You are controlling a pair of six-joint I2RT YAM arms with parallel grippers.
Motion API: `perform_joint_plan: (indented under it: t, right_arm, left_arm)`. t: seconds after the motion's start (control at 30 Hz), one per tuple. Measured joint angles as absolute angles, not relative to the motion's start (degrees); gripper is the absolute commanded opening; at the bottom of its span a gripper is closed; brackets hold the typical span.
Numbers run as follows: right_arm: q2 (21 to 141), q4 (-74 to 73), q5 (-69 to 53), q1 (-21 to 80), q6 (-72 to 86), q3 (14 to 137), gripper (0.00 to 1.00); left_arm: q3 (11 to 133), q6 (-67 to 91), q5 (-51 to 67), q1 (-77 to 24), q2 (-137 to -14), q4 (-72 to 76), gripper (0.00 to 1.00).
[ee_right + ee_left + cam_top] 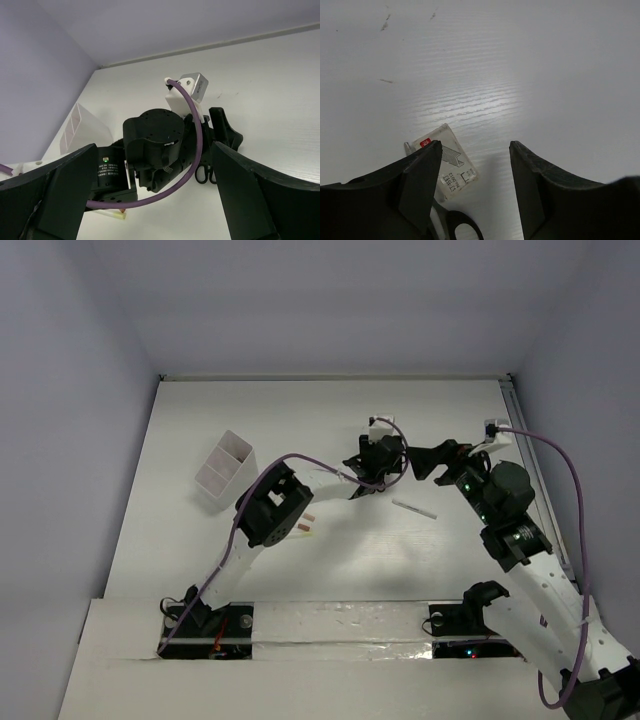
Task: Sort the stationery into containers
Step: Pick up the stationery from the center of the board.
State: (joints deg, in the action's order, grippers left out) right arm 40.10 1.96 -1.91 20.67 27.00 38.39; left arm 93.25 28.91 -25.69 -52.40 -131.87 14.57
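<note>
On bench (530,70): left pincer (475,150) released, jaws wide, low over small labelled block (451,162) and scissors (462,227), both beside one finger. The right pincer (154,147) is released too, facing the left wrist. Well apart, leftward, stands the three-compartment box (222,472).

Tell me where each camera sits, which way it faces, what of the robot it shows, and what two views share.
Top external: above and behind the bases, looking down on the table; left arm and right arm both show.
Left wrist: on the left arm, looking down at a labelled block and scissors; the left fingers, open, frame the bottom.
Right wrist: on the right arm, facing the left arm's wrist and the box; the right fingers, open, show low.
Shared: both wrist views show the scissors.
</note>
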Motion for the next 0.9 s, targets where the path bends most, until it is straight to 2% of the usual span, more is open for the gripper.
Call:
perform_joint_plan:
  t: [0.2,0.23,0.5,0.9]
  right_arm:
    - [40.1,2.0,-1.9,20.7,27.0,38.4,1.0]
    - [40.1,2.0,-1.9,20.7,27.0,38.4,1.0]
    - [40.7,2.0,-2.0,20.7,27.0,38.4,1.0]
    - [41.5,2.0,-3.0,20.7,27.0,38.4,1.0]
  left_arm:
    - [91.4,28.7,-25.8,-52.4,-131.2,17.4,0.71]
    - [90.6,28.6,-25.9,-52.4,-130.7,17.9,0.72]
    - [83.9,28.4,-26.9,-52.4,-126.6,20.5,0.68]
    - [85.1,28.5,-27.0,-52.4,-126.7,19.5,0.6]
